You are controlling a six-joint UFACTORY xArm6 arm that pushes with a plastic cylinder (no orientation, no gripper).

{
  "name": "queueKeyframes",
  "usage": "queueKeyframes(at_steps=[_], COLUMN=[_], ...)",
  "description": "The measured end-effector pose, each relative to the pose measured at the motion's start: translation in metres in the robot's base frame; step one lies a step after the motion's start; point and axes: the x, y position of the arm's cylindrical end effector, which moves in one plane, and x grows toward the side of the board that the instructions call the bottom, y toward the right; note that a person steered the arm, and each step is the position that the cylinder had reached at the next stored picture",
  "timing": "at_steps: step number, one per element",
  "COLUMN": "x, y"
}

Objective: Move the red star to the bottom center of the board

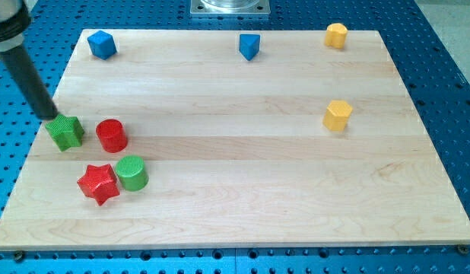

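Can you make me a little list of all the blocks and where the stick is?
red star: view's lower left, touching green cylinder
red cylinder: above them
green star-like block: left of red cylinder
blue cube: top left
blue wedge-like block: top middle
yellow blocks: top right, right middle
my tip: at green star-like block's upper left edge

Arm end: one straight, round rod, matt black, plain and unmarked. Upper end widens into a thicker dark collar, cut by the frame edge. My tip [51, 116] is blunt, same black.
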Motion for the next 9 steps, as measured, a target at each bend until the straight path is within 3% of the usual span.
queueKeyframes(at_steps=[2,3,4,5,7,8,9], x=[-0.013,-0.019,0.031,0.08,0.127,0.146,0.157], y=[0.037,0.117,0.187,0.174,0.087,0.087,0.151])
